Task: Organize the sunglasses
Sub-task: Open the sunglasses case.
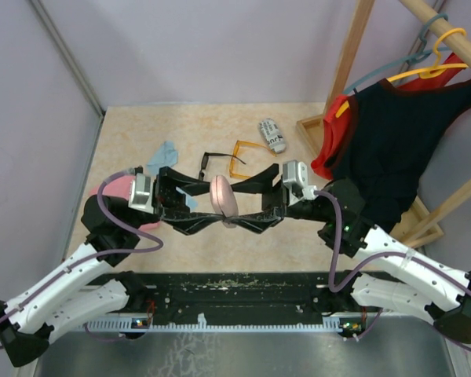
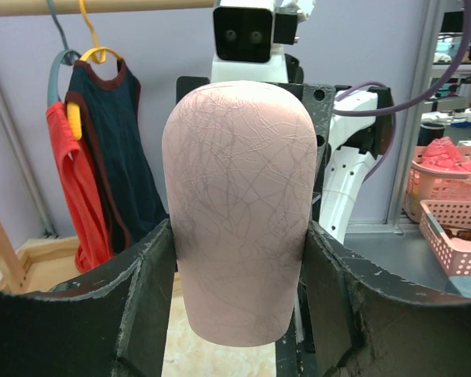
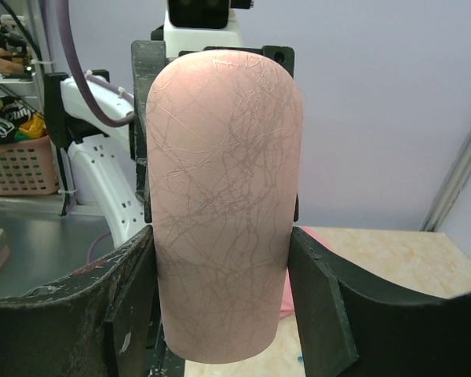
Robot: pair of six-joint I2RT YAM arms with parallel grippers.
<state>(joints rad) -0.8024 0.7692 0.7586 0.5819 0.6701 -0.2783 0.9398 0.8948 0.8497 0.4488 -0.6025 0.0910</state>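
Note:
Two pairs of sunglasses lie on the table beyond the arms: an orange translucent pair (image 1: 243, 157) and, to its left, a black-framed pair (image 1: 212, 162). Neither is held. In front of them a pink oblong case (image 1: 223, 199) hangs between both grippers. My left gripper (image 1: 210, 206) is shut on its left end and my right gripper (image 1: 242, 206) on its right end. In the left wrist view the pink case (image 2: 239, 196) fills the gap of the left gripper (image 2: 239, 263), both fingers touching it. The right wrist view shows the same case (image 3: 220, 188) clamped in the right gripper (image 3: 220, 271).
A black-and-white printed case (image 1: 272, 135) lies at the back right of the sunglasses. A blue cloth (image 1: 163, 154) and a pink cloth (image 1: 118, 192) lie at the left. A wooden clothes rack (image 1: 353, 71) with red and dark garments (image 1: 385, 133) stands at the right.

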